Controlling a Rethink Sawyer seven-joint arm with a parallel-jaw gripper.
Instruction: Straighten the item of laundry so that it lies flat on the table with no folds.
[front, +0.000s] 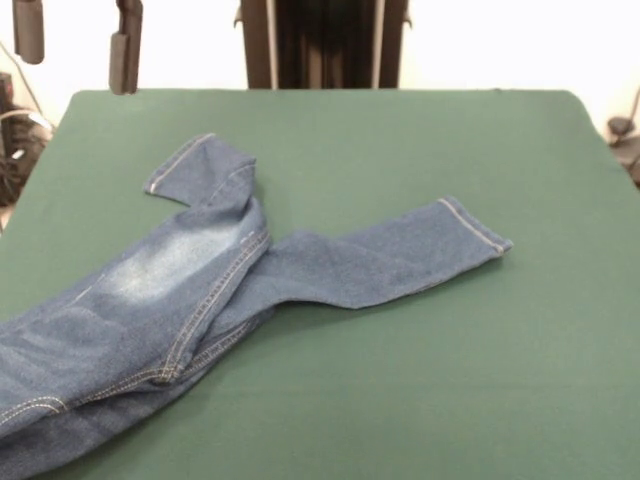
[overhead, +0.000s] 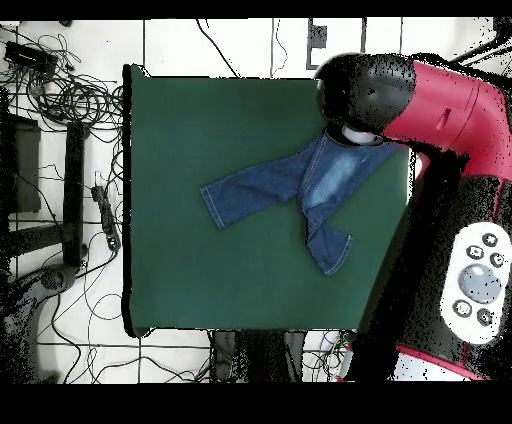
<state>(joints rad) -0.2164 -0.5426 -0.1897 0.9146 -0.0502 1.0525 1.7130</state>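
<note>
- Jeans (front: 190, 290): on the table (front: 450, 380), waist end at one edge; one leg outstretched, the other bent back on itself.
- Arm (overhead: 400, 95): over the waist end in the overhead view (gripper hidden; opening cannot be told).
- Judgement: legs trail away from the arm.

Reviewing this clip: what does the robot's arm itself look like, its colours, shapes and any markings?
The arm has glossy red shells with bulky rounded black joint housings. A pale oval panel with round grey buttons sits on one link. In the front view, only two dark bar-like parts hang at the top left.
</note>
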